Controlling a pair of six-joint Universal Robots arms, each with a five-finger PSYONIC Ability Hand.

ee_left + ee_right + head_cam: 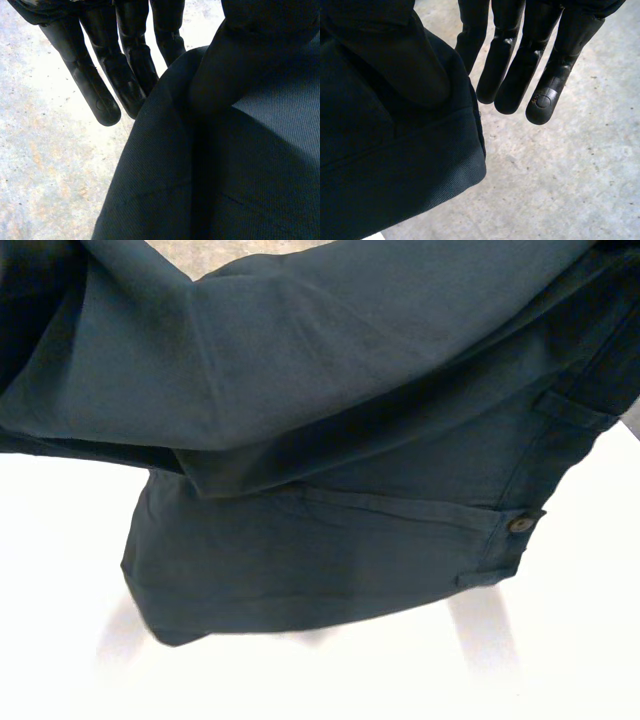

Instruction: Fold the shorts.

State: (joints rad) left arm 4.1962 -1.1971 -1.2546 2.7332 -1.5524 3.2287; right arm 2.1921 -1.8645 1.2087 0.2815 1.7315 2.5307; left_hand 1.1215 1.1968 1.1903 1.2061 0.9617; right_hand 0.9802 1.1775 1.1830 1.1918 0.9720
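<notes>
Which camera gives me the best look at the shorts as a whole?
The head view: the shorts spread across it, showing a pocket seam and a button. Each wrist view gives a close patch of cloth, pinched at the left hand and at the right hand.

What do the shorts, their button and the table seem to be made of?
The shorts look like woven cotton-type cloth, matt dark teal: a fine ribbed weave shows in the wrist views. The button seems hard plastic or horn, brown, slightly glossy. The table is smooth and white, perhaps laminate.
</notes>
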